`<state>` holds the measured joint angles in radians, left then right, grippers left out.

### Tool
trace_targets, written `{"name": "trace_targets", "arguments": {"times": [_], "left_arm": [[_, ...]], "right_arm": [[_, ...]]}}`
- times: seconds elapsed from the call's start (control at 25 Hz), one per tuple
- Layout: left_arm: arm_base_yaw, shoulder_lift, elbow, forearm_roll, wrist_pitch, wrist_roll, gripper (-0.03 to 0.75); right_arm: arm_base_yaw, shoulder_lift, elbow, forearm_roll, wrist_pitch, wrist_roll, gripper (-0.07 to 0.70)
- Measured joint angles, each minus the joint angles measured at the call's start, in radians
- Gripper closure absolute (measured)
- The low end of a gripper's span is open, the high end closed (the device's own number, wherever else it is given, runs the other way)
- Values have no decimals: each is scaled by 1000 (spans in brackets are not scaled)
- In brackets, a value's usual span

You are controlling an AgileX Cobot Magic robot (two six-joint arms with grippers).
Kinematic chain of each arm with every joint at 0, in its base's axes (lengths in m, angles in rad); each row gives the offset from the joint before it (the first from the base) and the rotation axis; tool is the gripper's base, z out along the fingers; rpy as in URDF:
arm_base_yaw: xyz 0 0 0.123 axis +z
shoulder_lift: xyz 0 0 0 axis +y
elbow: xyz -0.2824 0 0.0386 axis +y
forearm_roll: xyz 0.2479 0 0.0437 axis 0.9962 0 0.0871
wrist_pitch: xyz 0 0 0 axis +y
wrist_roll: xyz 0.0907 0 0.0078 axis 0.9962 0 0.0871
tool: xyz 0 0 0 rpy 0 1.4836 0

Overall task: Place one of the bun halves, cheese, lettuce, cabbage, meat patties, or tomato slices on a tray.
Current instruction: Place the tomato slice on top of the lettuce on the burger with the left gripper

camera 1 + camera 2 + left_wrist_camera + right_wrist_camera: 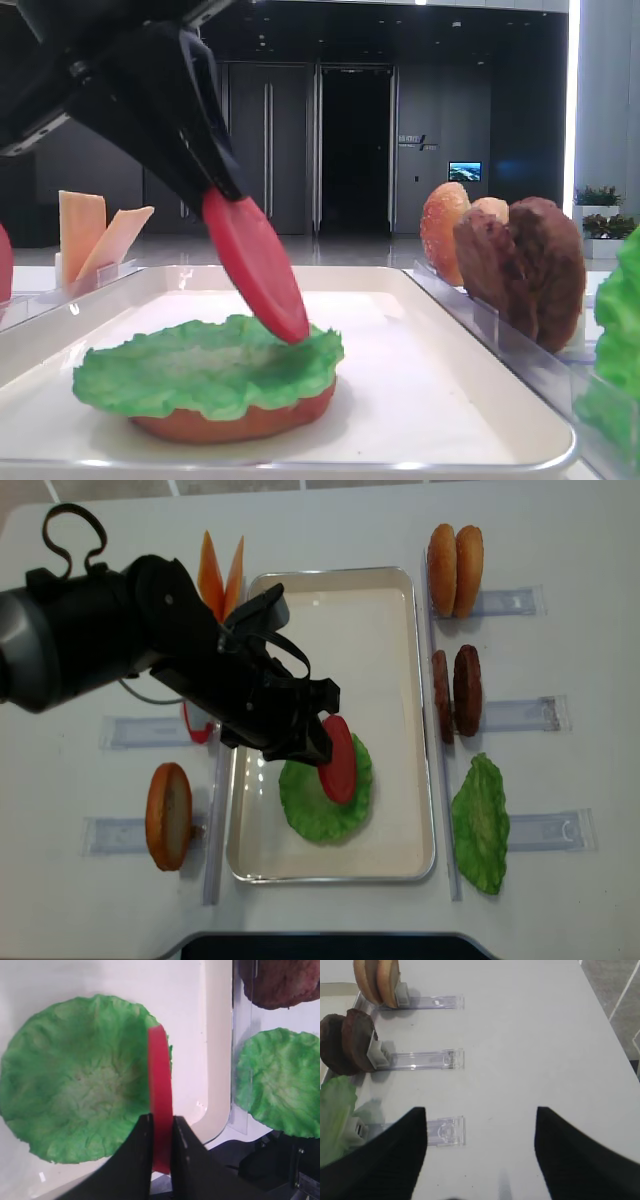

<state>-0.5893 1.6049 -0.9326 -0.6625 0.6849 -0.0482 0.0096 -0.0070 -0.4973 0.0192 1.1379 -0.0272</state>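
Clearly my left fingers [161,1132] pinch a tomato slice [160,1095], its tip on the lettuce [205,365] mid-frame. Only the right wrist view shows my right fingers [480,1150] spread wide over bare bench [530,1035].

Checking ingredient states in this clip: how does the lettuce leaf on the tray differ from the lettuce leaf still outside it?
The lettuce on the tray lies flat on a bun half; the lettuce outside the tray stands at a clear holder on the table. The tray leaf has a tomato slice, pinched by the left gripper, tilted with its lower edge on it; nothing touches the outside leaf. Both are bright green and ruffled.
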Motion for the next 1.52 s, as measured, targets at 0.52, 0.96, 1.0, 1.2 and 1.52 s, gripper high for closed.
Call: {"name": "trace_targets", "arguments": {"times": [0.52,0.96,1.0,1.2,1.52], "left_arm": [[-5,36,0,-51,-17,48,652],[-5,40,5,-52,-17,42,652],[-5,40,5,-52,-17,40,651],[-5,40,5,-29,-1,9,592],[-5,32,5,20,25,-36,395]], "right_arm": [[0,0,0,0,0,0,161],[0,0,0,0,0,0,161],[0,0,0,0,0,0,161],[0,0,0,0,0,0,161],[0,0,0,0,0,0,161]]}}
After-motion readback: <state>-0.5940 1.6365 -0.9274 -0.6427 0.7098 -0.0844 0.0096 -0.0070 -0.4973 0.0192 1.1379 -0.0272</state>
